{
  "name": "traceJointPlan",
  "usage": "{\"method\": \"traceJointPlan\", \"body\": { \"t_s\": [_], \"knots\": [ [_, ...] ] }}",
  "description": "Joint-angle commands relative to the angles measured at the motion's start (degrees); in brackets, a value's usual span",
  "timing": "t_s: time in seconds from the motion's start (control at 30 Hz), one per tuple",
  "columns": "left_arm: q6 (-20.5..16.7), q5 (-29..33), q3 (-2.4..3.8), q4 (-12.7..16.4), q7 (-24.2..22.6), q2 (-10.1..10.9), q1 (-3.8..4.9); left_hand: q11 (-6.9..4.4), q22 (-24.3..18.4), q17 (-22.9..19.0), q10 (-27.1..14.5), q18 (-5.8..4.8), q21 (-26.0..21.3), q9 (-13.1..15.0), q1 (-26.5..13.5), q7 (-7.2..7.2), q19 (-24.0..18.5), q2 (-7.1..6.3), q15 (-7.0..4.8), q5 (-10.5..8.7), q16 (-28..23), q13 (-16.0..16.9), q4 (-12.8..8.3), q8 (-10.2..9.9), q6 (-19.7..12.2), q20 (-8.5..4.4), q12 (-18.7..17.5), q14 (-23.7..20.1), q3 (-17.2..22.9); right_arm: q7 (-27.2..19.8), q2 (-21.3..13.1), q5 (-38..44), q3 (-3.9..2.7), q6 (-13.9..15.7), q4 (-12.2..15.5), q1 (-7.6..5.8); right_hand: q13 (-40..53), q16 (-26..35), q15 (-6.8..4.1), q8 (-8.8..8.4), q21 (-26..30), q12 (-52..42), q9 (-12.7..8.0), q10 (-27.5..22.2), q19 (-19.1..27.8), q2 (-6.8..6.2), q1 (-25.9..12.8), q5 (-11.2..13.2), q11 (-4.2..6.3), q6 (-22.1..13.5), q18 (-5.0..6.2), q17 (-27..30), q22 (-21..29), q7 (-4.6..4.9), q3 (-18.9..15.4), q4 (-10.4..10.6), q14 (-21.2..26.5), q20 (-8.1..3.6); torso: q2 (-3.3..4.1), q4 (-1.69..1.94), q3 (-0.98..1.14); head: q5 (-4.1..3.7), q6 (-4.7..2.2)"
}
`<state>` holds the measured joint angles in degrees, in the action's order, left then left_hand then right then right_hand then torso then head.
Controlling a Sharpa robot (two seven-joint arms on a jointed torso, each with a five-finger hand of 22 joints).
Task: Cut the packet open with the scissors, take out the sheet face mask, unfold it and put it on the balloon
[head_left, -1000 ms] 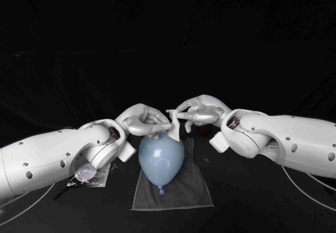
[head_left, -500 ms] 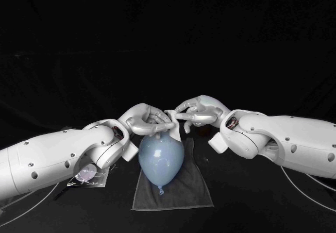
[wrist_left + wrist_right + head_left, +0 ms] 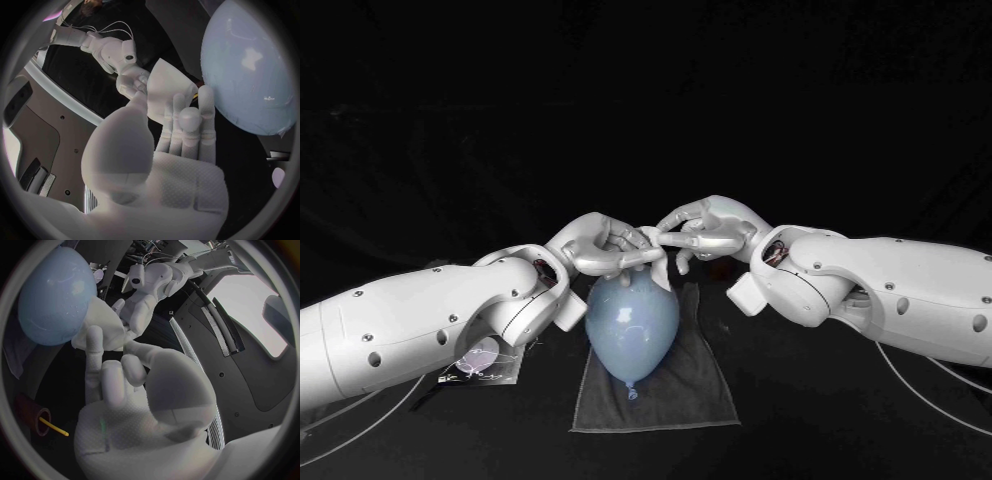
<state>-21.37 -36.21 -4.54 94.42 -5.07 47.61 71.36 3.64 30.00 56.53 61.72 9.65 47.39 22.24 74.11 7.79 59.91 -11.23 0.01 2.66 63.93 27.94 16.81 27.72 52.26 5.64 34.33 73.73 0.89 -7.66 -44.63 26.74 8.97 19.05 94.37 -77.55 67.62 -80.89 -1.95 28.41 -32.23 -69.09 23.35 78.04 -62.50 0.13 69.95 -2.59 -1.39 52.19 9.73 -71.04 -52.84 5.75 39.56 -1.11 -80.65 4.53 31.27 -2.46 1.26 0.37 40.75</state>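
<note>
A pale blue balloon lies on a dark grey cloth in the head view, knot toward me. Just above its far end my left hand and right hand meet, fingers almost interlocked. Between them they pinch the folded white sheet mask, a small flap of which hangs over the balloon's top. In the left wrist view the sheet mask stands before my left fingers, and the right hand grips its far edge beside the balloon. The cut packet lies under my left forearm.
In the right wrist view a dark red ring-shaped object with a yellow piece lies on the table near the balloon. Both forearms flank the cloth closely. Black table stretches beyond the hands.
The two hands have drawn slightly closer together over the balloon's far end, still holding the mask. The balloon and the packet have not moved.
</note>
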Motion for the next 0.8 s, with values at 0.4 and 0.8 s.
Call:
{"method": "traceJointPlan", "body": {
  "t_s": [0.4, 0.8],
  "knots": [
    [-0.8, 0.3, 0.04, 0.4, 0.9, -0.5, 0.01, 0.06, 0.2, 0.0, -0.9, 0.79, 0.3, 0.4, 0.2, -0.06, 0.2, 2.15, 0.01, 0.04, 0.6, 0.6, 0.0, 0.9, -0.8, -0.01, 1.0, 0.3, -5.4, 0.3, 0.6, 0.9, -0.01, 1.1, -0.3, 0.18, 0.1, -0.3, 0.09, 0.35, -0.1, -0.4, 0.2, 0.5, -0.3, 0.47, 0.3, -0.2, -0.01, 1.9, 0.68, -0.1, -0.1, 0.06, -0.3, -0.2, -0.4, -0.03, -0.01, -0.02, 0.02, 0.16, 0.22],
    [-1.2, 1.6, 0.04, 0.6, -0.3, -0.5, 0.01, -1.38, 0.5, 0.2, -0.6, 0.88, 0.7, 0.1, 16.7, -1.46, 0.1, 10.82, -1.16, 0.13, 1.1, -0.3, -2.4, 1.3, 0.4, -0.71, 0.4, 0.6, 1.6, 0.3, 0.8, 1.0, 0.00, 1.1, -0.4, 0.33, 0.2, -0.4, 0.07, 0.34, -0.1, -0.5, 0.2, 0.6, -0.4, 0.47, 0.3, -0.2, 0.02, 1.9, 0.69, -0.2, -0.1, 0.03, -0.3, -0.3, -0.5, -0.05, 0.00, -0.04, 0.03, 0.06, 0.28]
  ]
}}
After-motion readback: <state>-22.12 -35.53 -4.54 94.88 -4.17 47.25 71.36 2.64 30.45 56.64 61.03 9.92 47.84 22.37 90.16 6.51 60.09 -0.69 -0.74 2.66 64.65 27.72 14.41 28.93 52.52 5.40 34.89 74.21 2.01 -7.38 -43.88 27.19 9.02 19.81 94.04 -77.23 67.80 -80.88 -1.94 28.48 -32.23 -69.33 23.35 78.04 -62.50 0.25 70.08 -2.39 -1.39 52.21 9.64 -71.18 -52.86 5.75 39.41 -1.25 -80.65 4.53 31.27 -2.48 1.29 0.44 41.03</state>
